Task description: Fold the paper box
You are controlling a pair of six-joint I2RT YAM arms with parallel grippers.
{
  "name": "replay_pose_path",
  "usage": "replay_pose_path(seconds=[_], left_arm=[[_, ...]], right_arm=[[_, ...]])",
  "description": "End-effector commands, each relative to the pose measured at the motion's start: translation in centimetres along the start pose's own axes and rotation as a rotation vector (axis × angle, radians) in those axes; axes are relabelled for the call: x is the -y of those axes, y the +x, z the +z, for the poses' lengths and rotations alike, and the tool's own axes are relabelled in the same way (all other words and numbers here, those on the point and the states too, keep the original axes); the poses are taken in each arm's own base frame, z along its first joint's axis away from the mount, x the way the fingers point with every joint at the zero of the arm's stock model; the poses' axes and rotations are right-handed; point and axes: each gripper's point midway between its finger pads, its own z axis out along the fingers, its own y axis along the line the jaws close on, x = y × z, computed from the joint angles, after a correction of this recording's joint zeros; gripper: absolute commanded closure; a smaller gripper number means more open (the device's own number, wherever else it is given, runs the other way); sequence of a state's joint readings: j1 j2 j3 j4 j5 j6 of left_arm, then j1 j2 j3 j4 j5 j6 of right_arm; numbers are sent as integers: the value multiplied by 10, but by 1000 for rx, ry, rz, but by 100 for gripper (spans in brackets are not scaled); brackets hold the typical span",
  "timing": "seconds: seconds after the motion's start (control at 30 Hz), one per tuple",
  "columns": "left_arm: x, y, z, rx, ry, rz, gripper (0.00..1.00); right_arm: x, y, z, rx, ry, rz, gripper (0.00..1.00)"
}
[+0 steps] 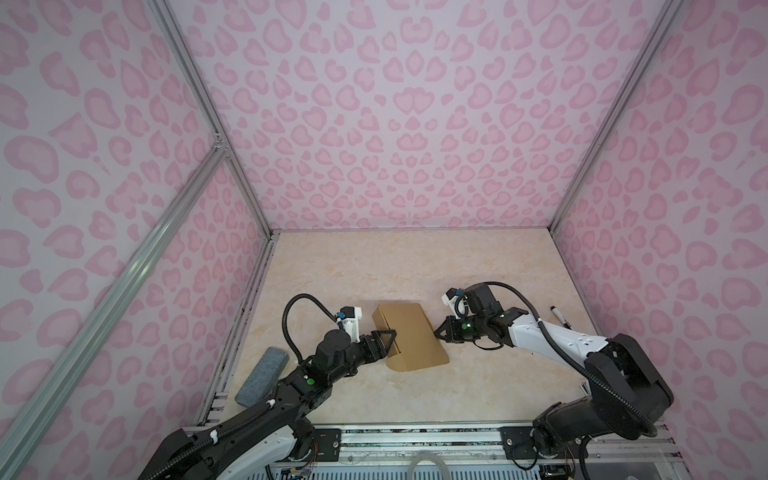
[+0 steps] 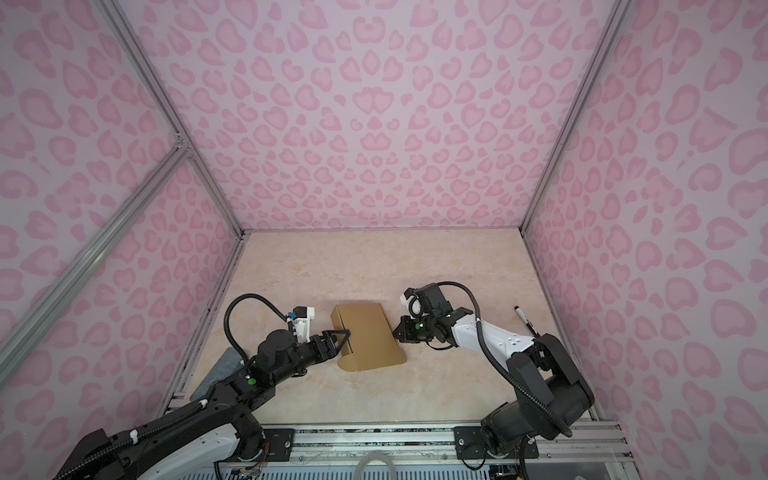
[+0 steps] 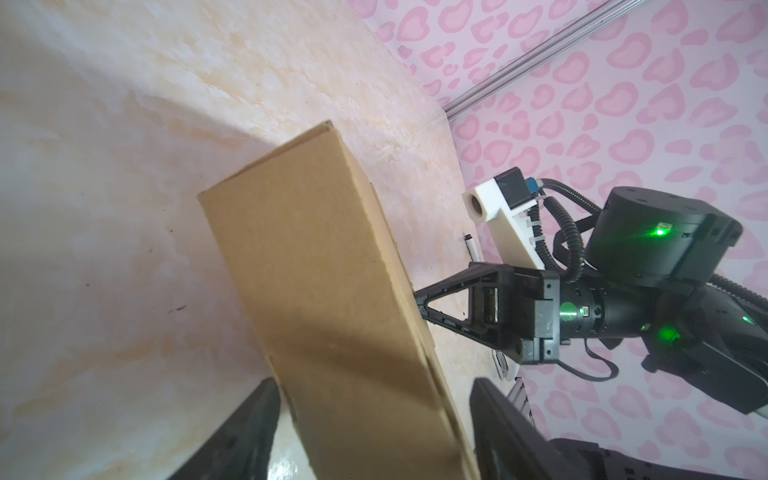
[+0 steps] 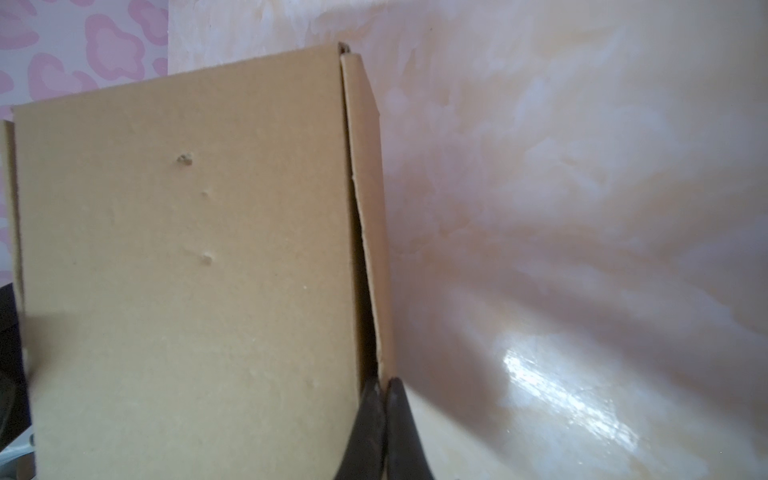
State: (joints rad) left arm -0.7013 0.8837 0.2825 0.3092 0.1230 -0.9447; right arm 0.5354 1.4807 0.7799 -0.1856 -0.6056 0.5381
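Cardboard paper box point(image 1: 411, 336) lies on the table point(image 1: 374, 270). Left gripper point(image 1: 390, 341) straddles its left edge, fingers apart; right gripper point(image 1: 436, 333), fingers together, touches its right edge.

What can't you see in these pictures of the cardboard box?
- Inside of the paper box: every view, its folded cardboard covers it.
- Right pincer: right wrist view, tips meet at the box's side flap; pinching it or not is unclear.
- Left pincer: left wrist view, bottom edge cuts off its fingers.
- Grey felt block: both top views, left arm covers part.
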Motion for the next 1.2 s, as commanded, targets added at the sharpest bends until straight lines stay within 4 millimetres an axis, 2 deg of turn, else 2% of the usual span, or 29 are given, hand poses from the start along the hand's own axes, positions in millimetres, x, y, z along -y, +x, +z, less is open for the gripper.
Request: replay_pose_path(seconds=[0.0,0.27,0.77,1.0,1.17], left_arm=[[11,-6,2,18,38,1,25],[11,-5,3,10,39,1,25],[16,-7,1,21,54,-12,37],[16,-12,-3,48,52,-55,39],[18,-17,-6,72,58,-92,39]], right_arm=[[-4,-1,-1,4,-4,-18,100],[-4,-3,-2,10,4,-25,100],[-8,-1,-2,0,17,-49,100],[-3,-6,-12,26,61,-61,76],[10,-9,-25,48,104,-41,56]])
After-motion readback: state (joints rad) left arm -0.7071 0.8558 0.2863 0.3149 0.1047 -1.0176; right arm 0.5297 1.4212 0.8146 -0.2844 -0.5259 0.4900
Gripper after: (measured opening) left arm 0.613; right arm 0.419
